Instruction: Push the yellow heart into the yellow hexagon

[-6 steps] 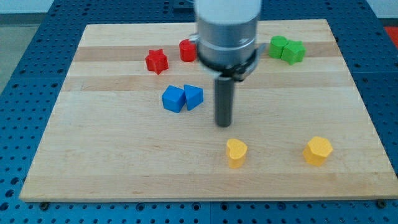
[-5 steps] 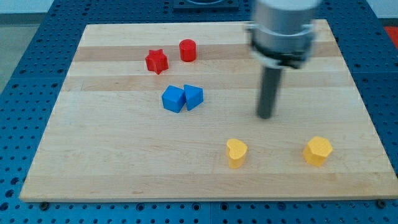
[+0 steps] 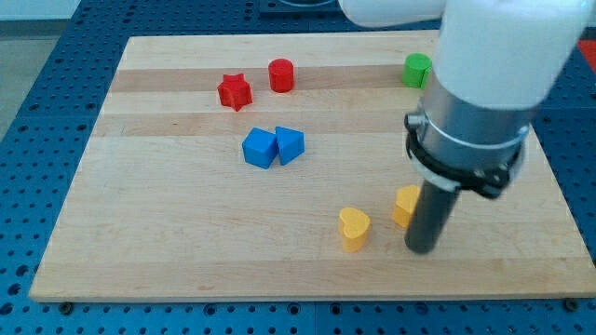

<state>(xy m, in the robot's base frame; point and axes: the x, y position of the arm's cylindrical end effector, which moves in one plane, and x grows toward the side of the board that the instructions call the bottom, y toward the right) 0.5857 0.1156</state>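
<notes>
The yellow heart [image 3: 354,228] sits near the view's bottom, right of centre on the wooden board [image 3: 186,233]. The yellow hexagon [image 3: 405,205] lies just to its right, a small gap between them, partly hidden behind my rod. My tip [image 3: 422,249] is on the board touching the hexagon's right side, to the right of the heart.
A red star [image 3: 235,91] and a red cylinder [image 3: 281,74] lie at the view's top left. Two blue blocks [image 3: 273,147] sit together in the middle. A green block [image 3: 417,70] shows at the top right, partly hidden by the arm.
My tip moved right and down to the hexagon's right side. The yellow hexagon has slid left, close to the heart. The heart has not moved.
</notes>
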